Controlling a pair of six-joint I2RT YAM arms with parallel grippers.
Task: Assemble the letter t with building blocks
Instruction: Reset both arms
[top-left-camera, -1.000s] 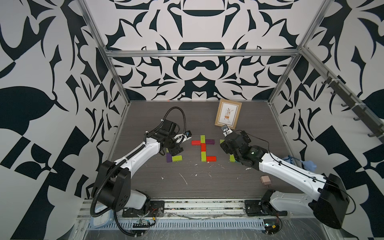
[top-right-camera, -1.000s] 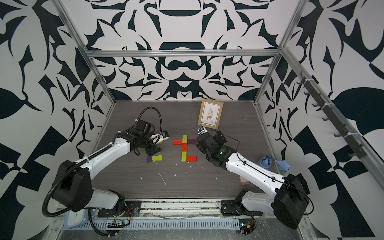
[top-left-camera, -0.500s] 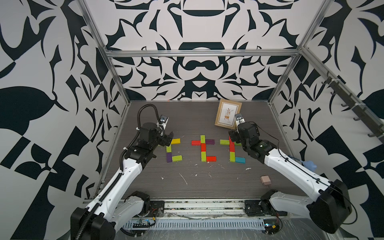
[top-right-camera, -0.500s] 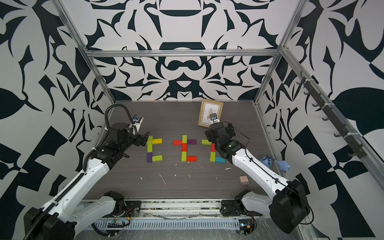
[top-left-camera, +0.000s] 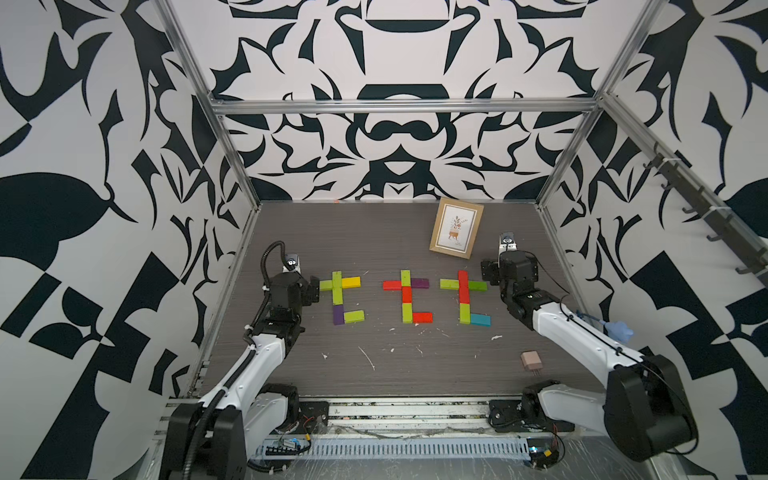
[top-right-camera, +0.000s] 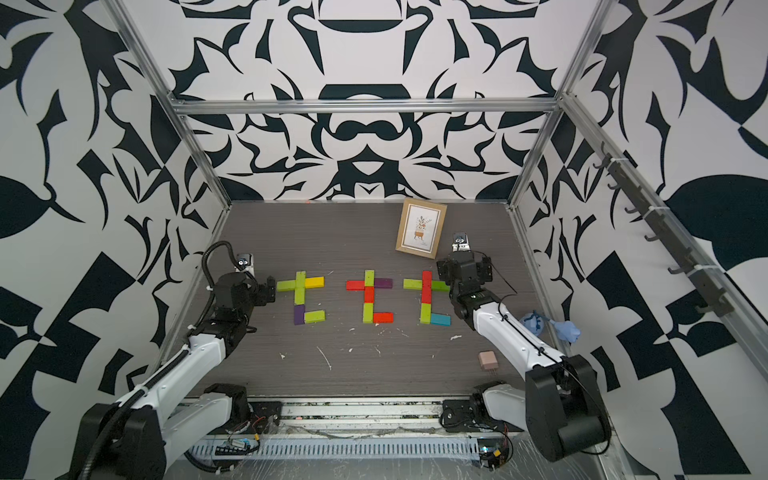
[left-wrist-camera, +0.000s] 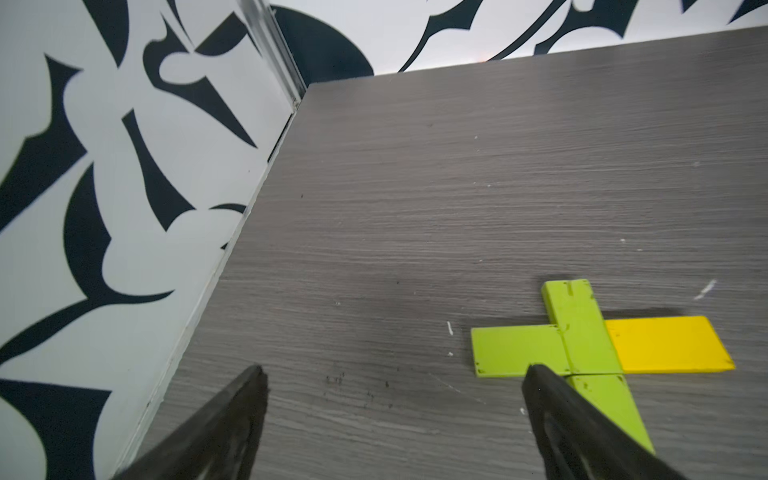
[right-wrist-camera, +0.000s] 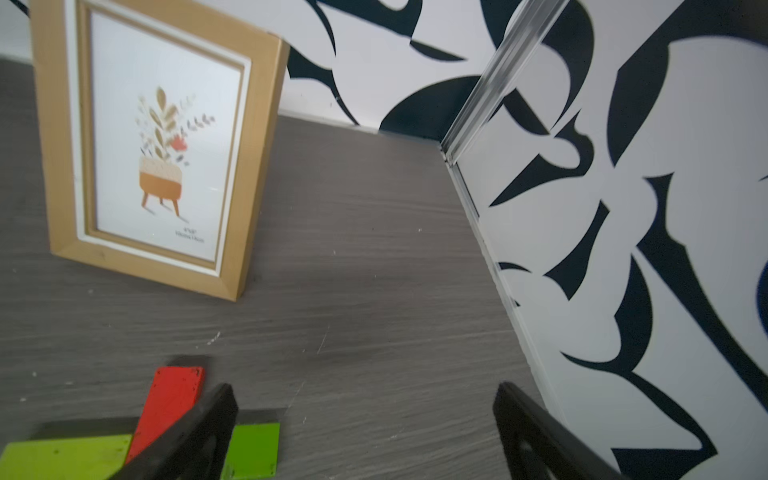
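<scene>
Picture frame (top-left-camera: 456, 227) standing at back right; pink plug adapter (top-left-camera: 531, 360) lying front right.

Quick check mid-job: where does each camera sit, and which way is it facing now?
Top views: high over the near edge, looking down at the table, three block letters and both arms.
Left wrist: on the left arm, facing the far left corner; open left tool frames bare table near the yellow block.
Right wrist: on the right arm, facing the far right corner and picture frame; open right tool shows.
Shared: the yellow block and picture frame also show in both top views.
</scene>
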